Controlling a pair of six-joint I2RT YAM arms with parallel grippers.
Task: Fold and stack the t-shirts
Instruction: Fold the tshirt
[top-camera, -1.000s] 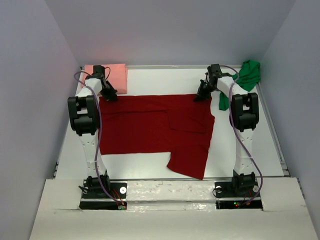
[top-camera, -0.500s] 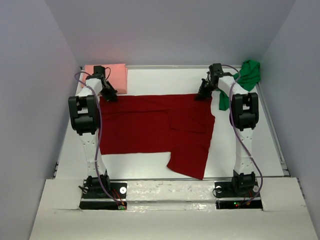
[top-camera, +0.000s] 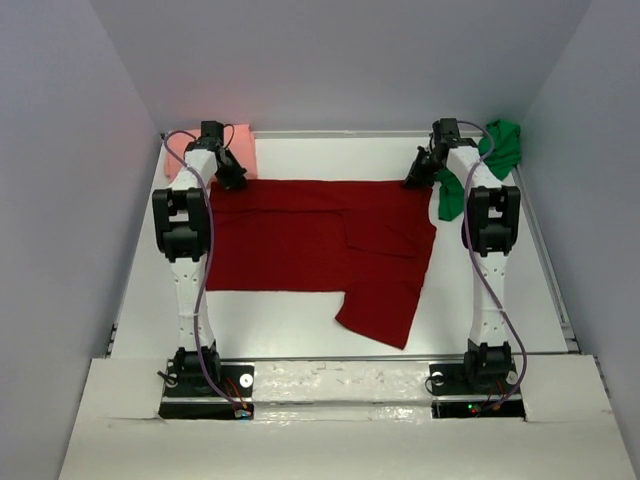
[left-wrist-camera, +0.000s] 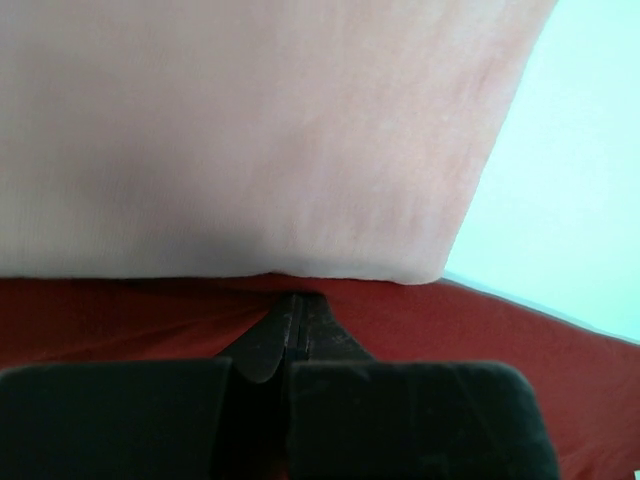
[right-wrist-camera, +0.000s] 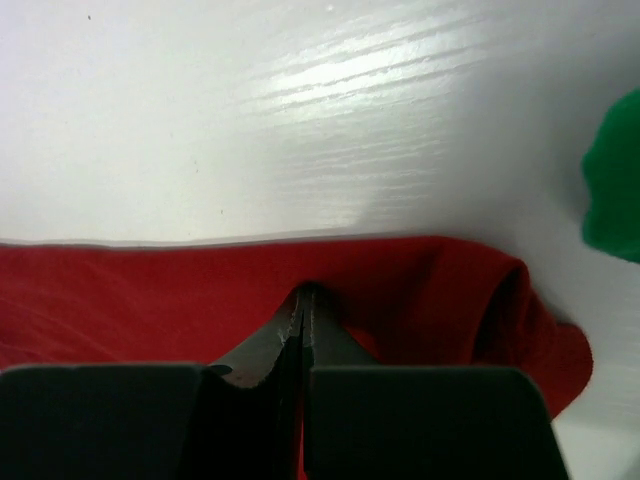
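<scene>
The dark red t-shirt (top-camera: 300, 240) lies spread flat across the middle of the table, with one sleeve hanging toward the near edge. My left gripper (top-camera: 234, 182) is shut on its far left corner, and in the left wrist view its tips (left-wrist-camera: 295, 303) pinch red cloth (left-wrist-camera: 500, 350) right against the folded salmon pink t-shirt (left-wrist-camera: 250, 130). My right gripper (top-camera: 411, 183) is shut on the far right corner, where red cloth (right-wrist-camera: 120, 300) bunches round its tips (right-wrist-camera: 305, 293). The pink t-shirt (top-camera: 243, 150) sits in the far left corner. The green t-shirt (top-camera: 500, 150) lies crumpled at the far right.
The white table (top-camera: 320, 155) is boxed in by grey walls on three sides. A strip of bare table shows between the red t-shirt's far edge and the back wall. The green t-shirt (right-wrist-camera: 615, 190) lies close to the right of my right gripper.
Both grippers have moved toward the back wall and a little to the right. The dark red t-shirt has slid with them, its near edge further from the arm bases.
</scene>
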